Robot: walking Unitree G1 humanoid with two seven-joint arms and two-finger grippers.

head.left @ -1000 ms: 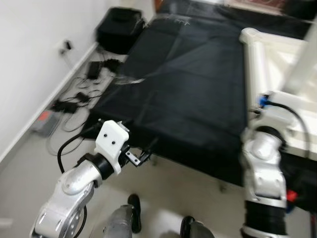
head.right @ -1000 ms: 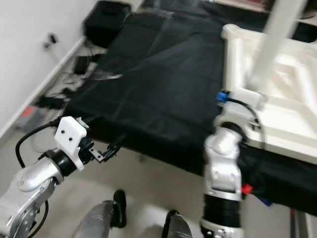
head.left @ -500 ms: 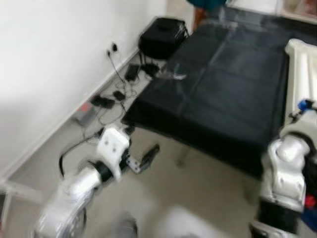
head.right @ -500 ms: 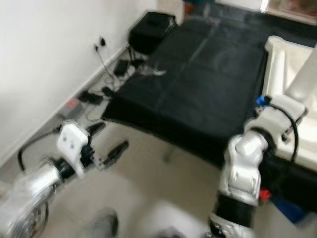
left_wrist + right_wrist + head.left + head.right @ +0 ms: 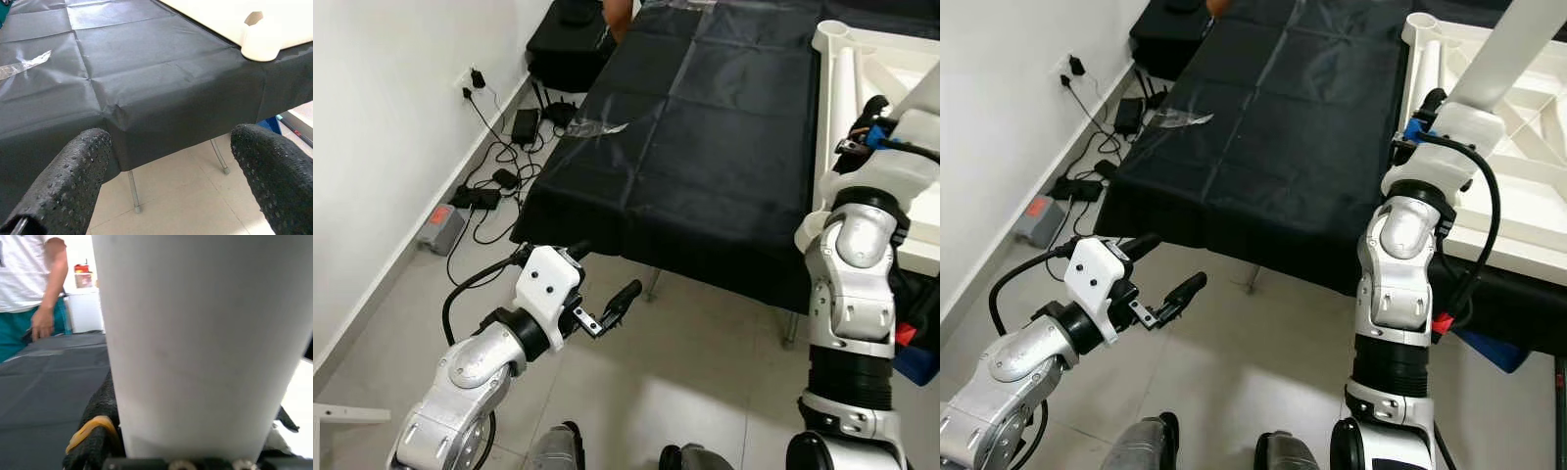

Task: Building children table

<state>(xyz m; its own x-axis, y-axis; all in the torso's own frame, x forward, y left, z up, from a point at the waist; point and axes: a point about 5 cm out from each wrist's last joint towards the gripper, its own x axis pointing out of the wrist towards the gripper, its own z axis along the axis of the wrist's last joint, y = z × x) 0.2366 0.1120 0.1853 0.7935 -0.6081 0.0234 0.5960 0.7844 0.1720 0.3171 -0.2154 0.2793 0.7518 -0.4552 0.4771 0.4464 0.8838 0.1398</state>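
Right claw (image 5: 1430, 106) grips white table leg (image 5: 1508, 59); left claw (image 5: 1167, 269) gapes empty before the black-draped table (image 5: 1263, 117).

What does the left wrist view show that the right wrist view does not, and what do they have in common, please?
The left wrist view alone shows the left pincer open, the floor, thin metal table legs and a strip of clear tape. The right wrist view alone shows a white table leg close up in the right pincer, and a person beyond the table. Both share the black table cover.
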